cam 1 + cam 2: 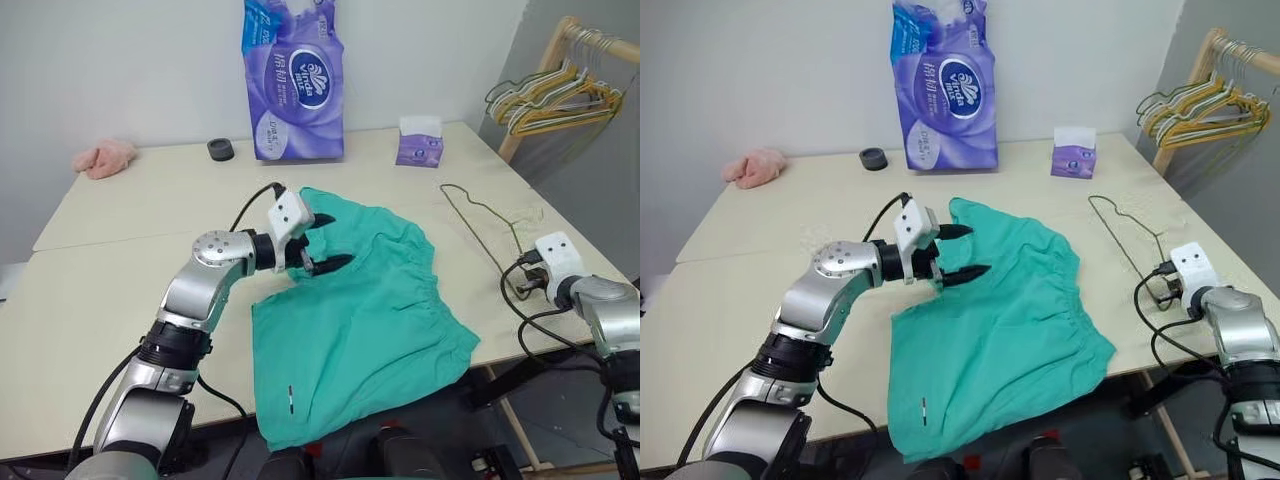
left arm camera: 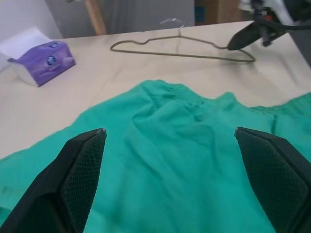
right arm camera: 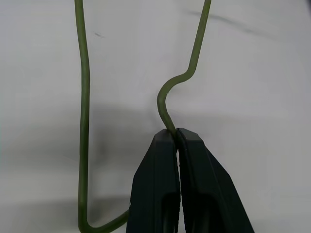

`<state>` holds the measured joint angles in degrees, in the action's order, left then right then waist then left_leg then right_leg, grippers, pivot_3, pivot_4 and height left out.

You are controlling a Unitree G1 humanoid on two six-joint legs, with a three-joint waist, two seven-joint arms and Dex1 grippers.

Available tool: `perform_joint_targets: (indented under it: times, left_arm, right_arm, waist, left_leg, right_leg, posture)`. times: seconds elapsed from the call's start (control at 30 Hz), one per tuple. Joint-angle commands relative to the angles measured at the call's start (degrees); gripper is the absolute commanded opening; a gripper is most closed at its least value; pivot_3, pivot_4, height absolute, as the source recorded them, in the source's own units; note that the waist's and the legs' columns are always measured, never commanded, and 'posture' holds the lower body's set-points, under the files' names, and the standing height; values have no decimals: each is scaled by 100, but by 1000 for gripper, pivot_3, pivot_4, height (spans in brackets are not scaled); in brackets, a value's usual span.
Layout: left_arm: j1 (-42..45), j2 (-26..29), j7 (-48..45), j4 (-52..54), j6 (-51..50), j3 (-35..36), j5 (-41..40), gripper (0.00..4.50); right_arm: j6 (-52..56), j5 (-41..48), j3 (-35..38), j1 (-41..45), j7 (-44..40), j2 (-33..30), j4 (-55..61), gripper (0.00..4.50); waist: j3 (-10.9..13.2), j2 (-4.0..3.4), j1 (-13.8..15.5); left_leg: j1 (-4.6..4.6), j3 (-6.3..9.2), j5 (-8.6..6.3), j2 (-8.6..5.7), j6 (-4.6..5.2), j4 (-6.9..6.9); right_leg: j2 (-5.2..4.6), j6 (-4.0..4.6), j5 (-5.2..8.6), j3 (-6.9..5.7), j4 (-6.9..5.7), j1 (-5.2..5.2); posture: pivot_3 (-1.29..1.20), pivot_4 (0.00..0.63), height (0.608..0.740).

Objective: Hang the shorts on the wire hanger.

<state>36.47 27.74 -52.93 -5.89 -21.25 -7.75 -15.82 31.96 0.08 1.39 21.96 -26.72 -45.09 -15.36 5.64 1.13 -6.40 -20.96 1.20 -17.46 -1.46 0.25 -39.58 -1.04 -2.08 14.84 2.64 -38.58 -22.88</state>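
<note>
On the tabletop (image 1: 130, 215), a pale surface spanning the scene, we see the shorts (image 1: 365, 320) spread flat at its near middle, one corner drooping over the near edge, with a small white mark by that corner. At the far edge stands a tall purple pack (image 1: 293, 80). To the far right, off the tabletop, a wooden rack (image 1: 545, 75) carries bunched yellow and green hangers (image 1: 548, 100). Our left gripper (image 1: 322, 242) hovers over the far left part of the shorts with its fingers (image 2: 80, 179) spread wide and released, nothing between them. Right of the shorts, apart from them, lies the hanger (image 1: 490, 235), flat on the tabletop with its hook toward the right edge. Our right gripper (image 3: 176, 133) sits at the hanger's near end by the right edge, its fingers clenched on the wire just below a bend. At the far left rests a pink cloth (image 1: 104, 157). Near the far right corner sits a small purple tissue box (image 1: 420, 142), and just left of the purple pack we see a small black round thing (image 1: 220, 150).
</note>
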Motion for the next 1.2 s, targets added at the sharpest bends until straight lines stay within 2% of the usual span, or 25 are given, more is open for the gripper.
perform_joint_targets:
  times: [0.03, 0.1, 0.23, 0.4, 0.6, 0.87, 1.0, 1.1, 1.2]
  left_arm:
    - [593, 60, 35, -411, -249, 567, -327, 4500]
    - [856, 100, -30, -698, -485, 769, -516, 4500]
    - [1180, 412, -732, -1009, -966, 792, -775, 4500]
    - [1234, 1056, -1914, -1430, -1194, 255, -549, 4500]
    - [1082, 1343, -2649, -1628, -957, -322, -138, 4500]
    - [469, 1481, -3308, -841, -1234, -700, -186, 4500]
    - [393, 1433, -3327, -805, -1323, -686, -190, 4500]
    - [411, 1379, -3248, -874, -1384, -651, -191, 3891]
    - [486, 1313, -3218, -1005, -1590, -597, -263, 3009]
  right_arm:
    - [-979, -719, -337, -160, 15, -436, 1133, 49]
    - [-1356, -1023, -521, -258, 23, -569, 1477, 49]
    - [-2205, -1628, -794, -274, 164, -676, 1826, 49]
    - [-3564, -2354, -1168, -201, 245, -745, 2229, 49]
    - [-4641, -2685, -1303, -198, 293, -586, 2439, 49]
    - [-5171, -2751, -1216, -40, 183, -372, 2362, 49]
    - [-5266, -2761, -1173, 11, 157, -343, 2281, 49]
    - [-5311, -2743, -1138, 8, 164, -319, 2268, 0]
    - [-5365, -2740, -1116, -31, 150, -323, 2290, 0]
  waist:
    - [0, 0, -16]
    - [0, 0, -33]
    - [0, 0, -69]
    - [2, -1, -111]
    - [5, 4, -138]
    - [8, 7, -164]
    - [8, 7, -157]
    - [8, 7, -161]
    - [8, 7, -166]
  left_leg:
    - [-3, -1, 0, 0, 0, 0]
    - [-17, -5, 0, 1, -1, -1]
    - [-18, -5, 0, 2, -1, 2]
    - [-17, -5, 0, 1, -1, 2]
    - [-19, -1, 1, -2, -1, -2]
    - [-19, -1, 0, 0, -1, -1]
    - [-18, -1, 0, -1, -1, -3]
    - [-19, -1, 0, -1, 0, -4]
    - [-18, -1, 0, -1, 0, -3]
  right_leg:
    - [0, -3, 2, 1, -2, -5]
    - [1, -11, 6, 3, -14, -27]
    - [2, -16, 9, 2, -15, -30]
    - [2, -4, 2, 2, -15, -31]
    - [1, 1, -1, 0, -14, -30]
    - [1, 11, -5, 1, -17, -31]
    - [1, 12, -5, 1, -18, -30]
    - [1, 11, -5, 2, -18, -30]
    - [2, 12, -5, 1, -18, -30]
  posture:
    - [-169, 58, 740]
    - [-171, 60, 740]
    - [-175, 62, 740]
    - [-178, 64, 740]
    - [-181, 64, 740]
    - [-191, 70, 740]
    - [-192, 71, 740]
    - [-192, 71, 740]
    - [-194, 73, 740]
